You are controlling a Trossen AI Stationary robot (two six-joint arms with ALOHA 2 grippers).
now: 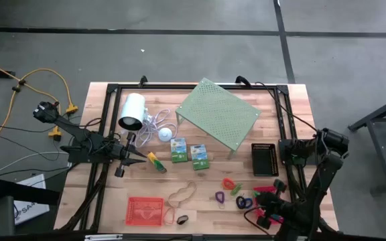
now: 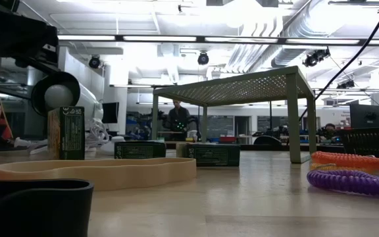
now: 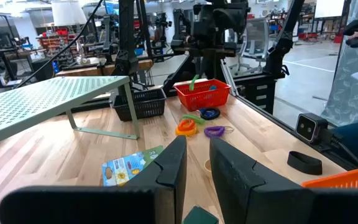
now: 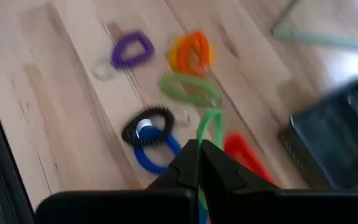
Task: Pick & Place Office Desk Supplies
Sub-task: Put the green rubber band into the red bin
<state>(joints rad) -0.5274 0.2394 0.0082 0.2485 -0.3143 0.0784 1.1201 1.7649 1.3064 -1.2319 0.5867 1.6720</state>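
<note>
High view: left gripper (image 1: 141,158) sits near the worktop's left edge, tips just beside the yellow-green marker (image 1: 157,162); two green-white boxes (image 1: 189,153) lie mid-worktop. Red basket (image 1: 144,210) sits at the front edge, black basket (image 1: 265,158) toward the right edge.

Low view: tan rubber band (image 2: 94,172) lies flat in front.

Left wrist view: fingers narrow, nothing between them.

Right wrist view: right gripper (image 4: 198,151) pinched closed on a green coil clip (image 4: 209,127), above the coil clips (image 4: 166,74).

We are looking across the wooden tabletop (image 2: 255,197) at a flat tan rubber-band loop (image 2: 97,172), two low green boxes (image 2: 212,154), a pale green perforated metal shelf (image 2: 242,85) and purple and orange coiled loops (image 2: 347,179).
</note>
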